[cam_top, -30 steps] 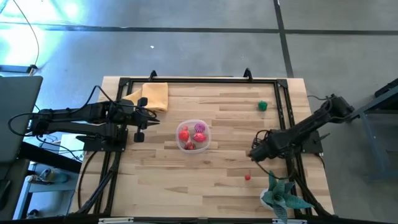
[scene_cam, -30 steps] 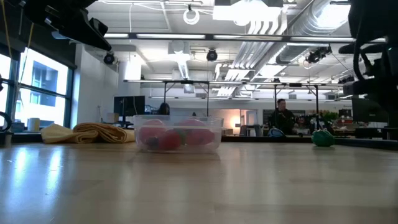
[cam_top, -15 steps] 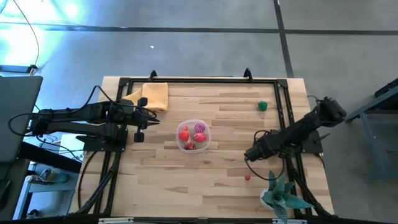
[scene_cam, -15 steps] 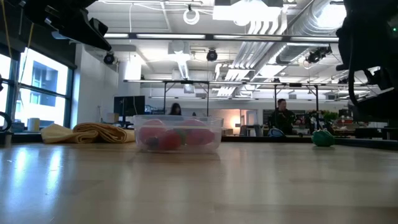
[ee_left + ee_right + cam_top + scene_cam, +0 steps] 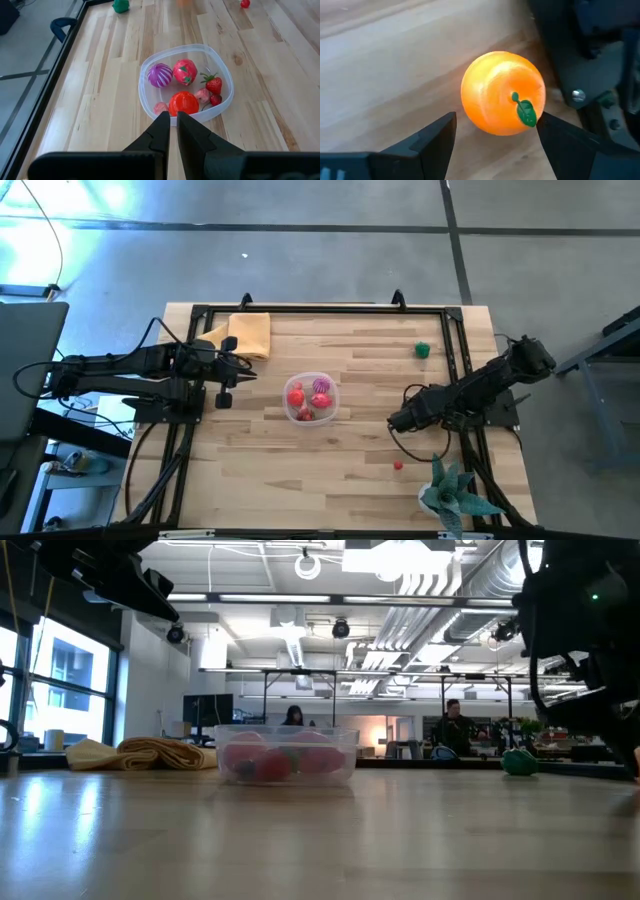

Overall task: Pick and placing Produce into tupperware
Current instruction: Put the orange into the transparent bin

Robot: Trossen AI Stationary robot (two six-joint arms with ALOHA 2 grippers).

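Observation:
The clear tupperware tub sits mid-table with red, pink and purple produce in it. My right gripper hangs above the table to the right of the tub, shut on an orange toy fruit. A small red piece lies nearer the table's near edge. A green piece rests toward the far right. My left gripper waits left of the tub, shut. My right gripper pinches the orange toy fruit between its two fingers, one on each side of its round body. The stem and green leaf face the wrist camera. The fruit shows above the wood; whether it is clear of the table I cannot tell.
A folded yellow-orange cloth lies at the far left corner. A spiky teal potted plant stands at the near right corner, close under the right arm. A black frame rail runs along the table's edges. People show in the room beyond.
My right gripper has moved toward the table's left, closer to the tub, and its arm has come farther into the low view from the right. The left arm and the tub have kept still.

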